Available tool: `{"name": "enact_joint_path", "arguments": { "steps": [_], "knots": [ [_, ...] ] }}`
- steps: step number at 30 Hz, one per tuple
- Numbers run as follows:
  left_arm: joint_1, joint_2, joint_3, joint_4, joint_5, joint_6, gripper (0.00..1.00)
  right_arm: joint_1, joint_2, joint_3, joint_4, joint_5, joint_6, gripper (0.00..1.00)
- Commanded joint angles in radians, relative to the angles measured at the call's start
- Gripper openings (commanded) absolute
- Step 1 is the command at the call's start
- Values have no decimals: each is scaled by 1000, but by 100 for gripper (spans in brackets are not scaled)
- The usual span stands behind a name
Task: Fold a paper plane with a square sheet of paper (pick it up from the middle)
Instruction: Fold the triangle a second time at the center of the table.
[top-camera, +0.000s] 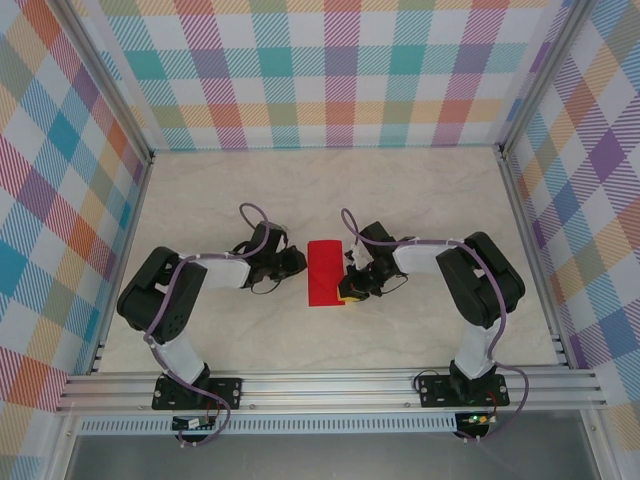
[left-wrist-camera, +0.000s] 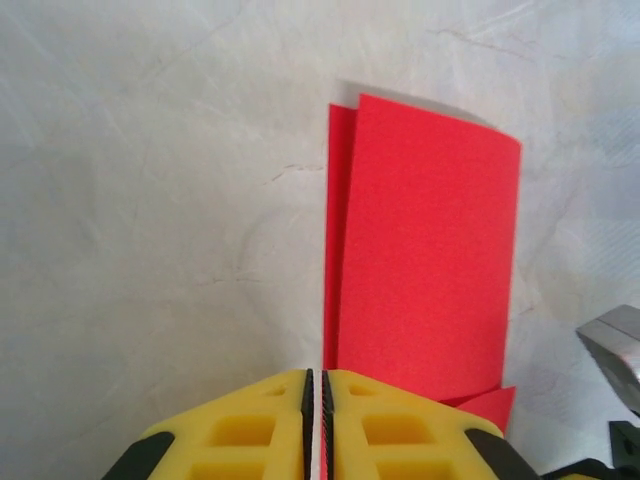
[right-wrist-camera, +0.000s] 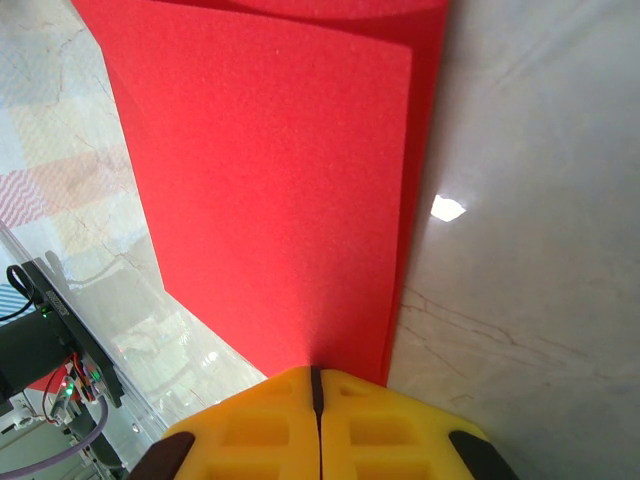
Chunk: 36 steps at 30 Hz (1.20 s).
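Fixed high above and behind the arm bases (top-camera: 195, 390), looking steeply down, far enough back to take in the whole table (top-camera: 330, 190) and the checked walls (top-camera: 330, 70). Mounted on the left wrist just behind the left gripper (left-wrist-camera: 317, 385), aimed forward and down along it, close to the tabletop. Mounted likewise behind the right gripper (right-wrist-camera: 316, 375), nearer still and tilted sideways. Shared by all three: the folded red paper (top-camera: 325, 272) at mid-table, met from opposite sides by the two wrist views, with marbled tabletop around it.
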<state>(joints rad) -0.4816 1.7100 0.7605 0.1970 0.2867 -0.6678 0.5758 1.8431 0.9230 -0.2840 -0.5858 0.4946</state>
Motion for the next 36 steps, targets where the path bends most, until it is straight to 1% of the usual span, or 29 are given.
{"name": "enact_joint_path", "arguments": {
  "steps": [1, 4, 7, 10, 15, 19, 23, 29, 36],
  "knots": [
    [2, -87, 24, -18, 32, 1, 15, 15, 76, -38, -77, 105, 10, 6],
    [-14, -128, 22, -15, 68, -9, 15, 16, 76, -35, -76, 100, 11, 6],
    [-38, -119, 33, -16, 119, -11, 15, 15, 72, -33, -76, 98, 14, 6],
    [-71, -76, 48, -13, 149, -3, 15, 16, 68, -30, -74, 95, 15, 7],
    [-109, 41, 82, 8, 180, -5, 14, 15, 56, -22, -74, 88, 16, 7],
    [-114, 109, 104, -34, 125, -13, 12, 15, 30, -9, -81, 71, 13, 8],
    [-114, 123, 93, -71, 63, -13, 10, 15, -13, 25, -95, 49, 9, 10],
    [-114, 127, 77, -61, 64, -14, 10, 30, -36, 88, -93, 29, 22, 12],
    [-114, 131, 81, -52, 76, -21, 10, 57, 36, 156, -86, 39, 44, 13]
  ]
}}
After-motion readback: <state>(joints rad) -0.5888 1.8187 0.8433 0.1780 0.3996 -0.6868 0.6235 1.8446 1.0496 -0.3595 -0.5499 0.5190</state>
